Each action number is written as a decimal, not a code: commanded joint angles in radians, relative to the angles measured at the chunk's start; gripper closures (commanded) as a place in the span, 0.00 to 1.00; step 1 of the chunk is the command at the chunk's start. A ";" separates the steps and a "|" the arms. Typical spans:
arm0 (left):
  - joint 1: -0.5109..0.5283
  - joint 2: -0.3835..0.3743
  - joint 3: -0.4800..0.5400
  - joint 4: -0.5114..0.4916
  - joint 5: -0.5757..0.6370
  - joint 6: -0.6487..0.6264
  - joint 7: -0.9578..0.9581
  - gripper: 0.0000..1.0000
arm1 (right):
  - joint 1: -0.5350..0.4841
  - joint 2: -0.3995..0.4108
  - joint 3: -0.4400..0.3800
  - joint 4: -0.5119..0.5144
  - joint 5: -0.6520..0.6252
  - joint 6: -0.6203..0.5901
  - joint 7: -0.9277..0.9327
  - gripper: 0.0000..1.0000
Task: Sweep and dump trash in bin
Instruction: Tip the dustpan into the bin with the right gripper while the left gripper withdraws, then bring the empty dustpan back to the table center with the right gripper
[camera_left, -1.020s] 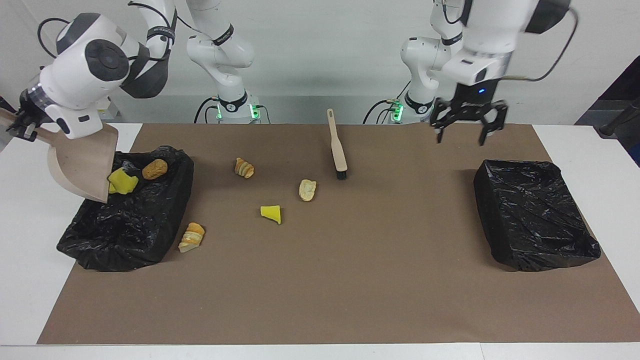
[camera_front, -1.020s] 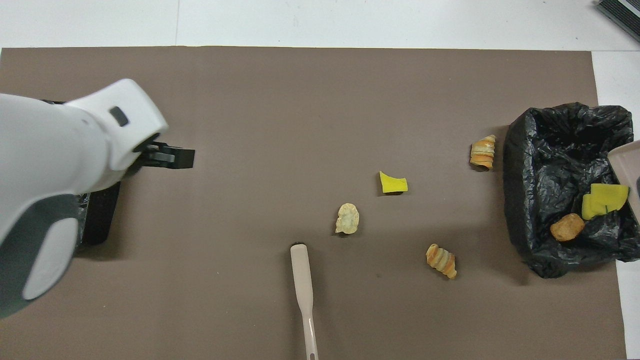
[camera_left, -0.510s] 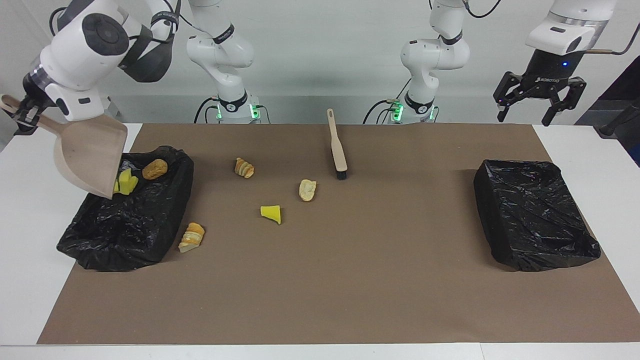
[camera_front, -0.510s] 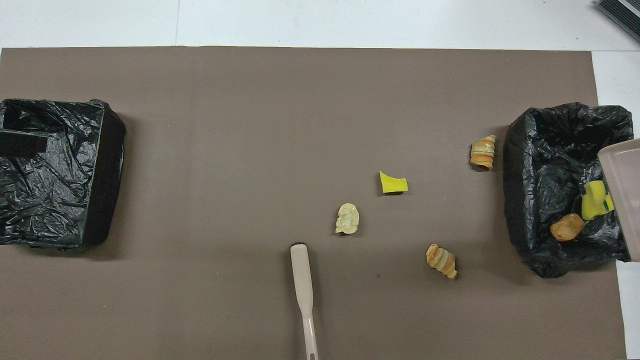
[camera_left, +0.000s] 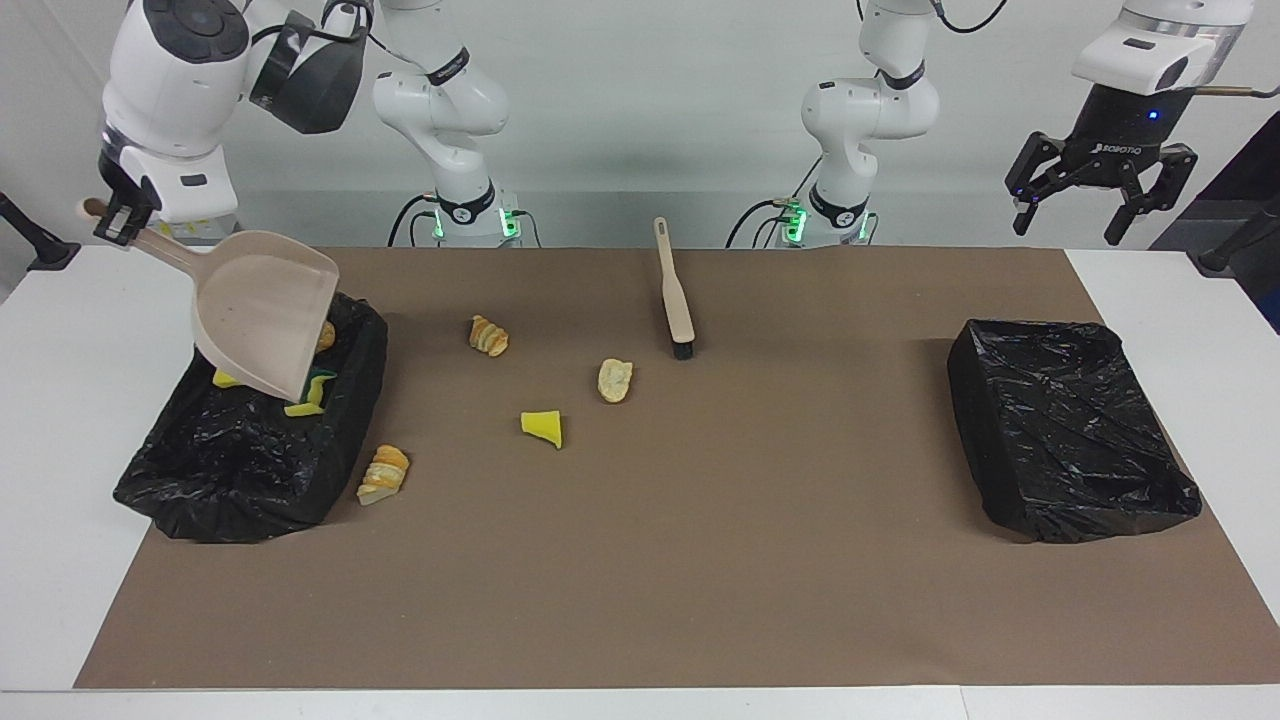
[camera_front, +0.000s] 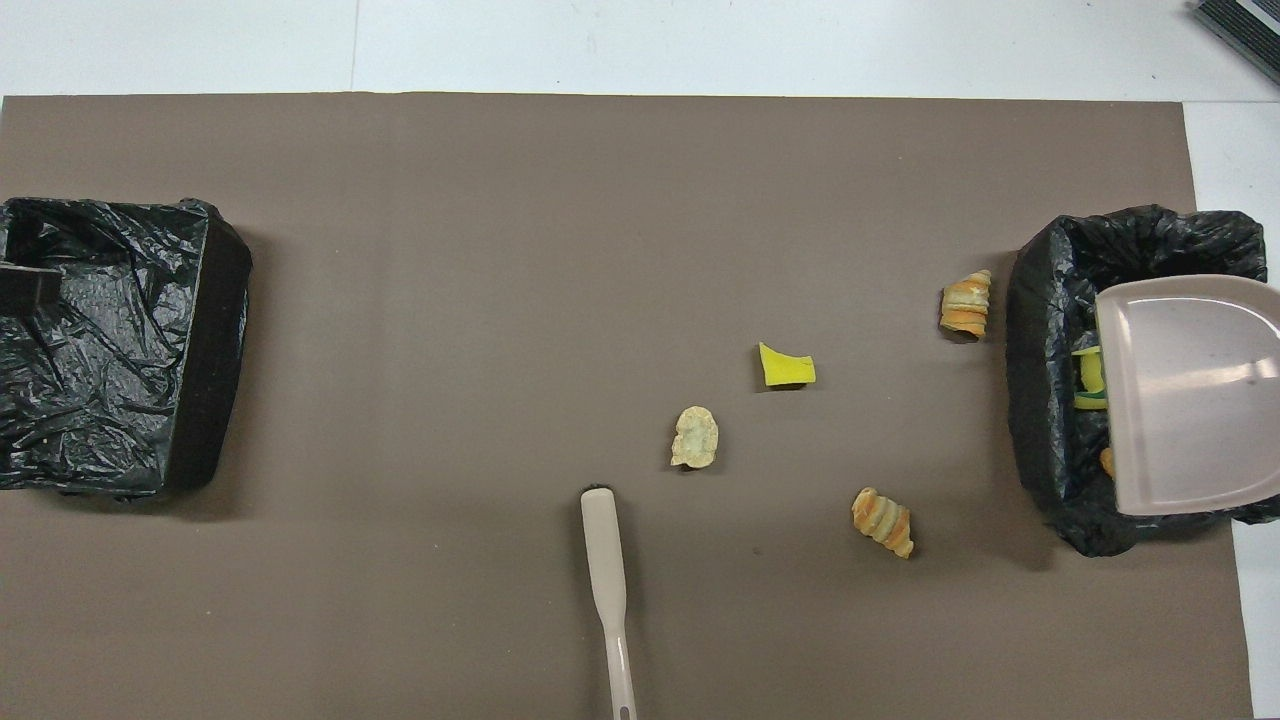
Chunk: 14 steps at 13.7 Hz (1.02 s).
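right gripper (camera_left: 118, 215) raised, clamped shut, wrist angled down, left gripper (camera_left: 1100, 195) raised, fingers spread, waiting

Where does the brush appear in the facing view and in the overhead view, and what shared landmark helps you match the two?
Facing view: the brush lies on the brown mat near the top centre, handle toward the robots, bristles down.
Overhead view: the brush lies at the bottom centre, bristles up, handle running off the lower edge.
Shared landmark: the pale bread piece lies just past the bristle end in both.
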 joint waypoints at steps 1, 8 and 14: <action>0.012 -0.006 -0.010 0.018 -0.008 -0.025 0.006 0.00 | 0.001 -0.031 0.003 -0.023 0.138 -0.035 0.077 1.00; 0.012 -0.007 -0.010 0.013 -0.008 -0.029 0.004 0.00 | 0.046 -0.072 0.003 -0.148 0.396 -0.018 0.394 1.00; 0.012 -0.013 -0.010 0.009 -0.006 -0.043 0.006 0.00 | 0.149 -0.017 0.003 -0.211 0.503 0.124 0.779 1.00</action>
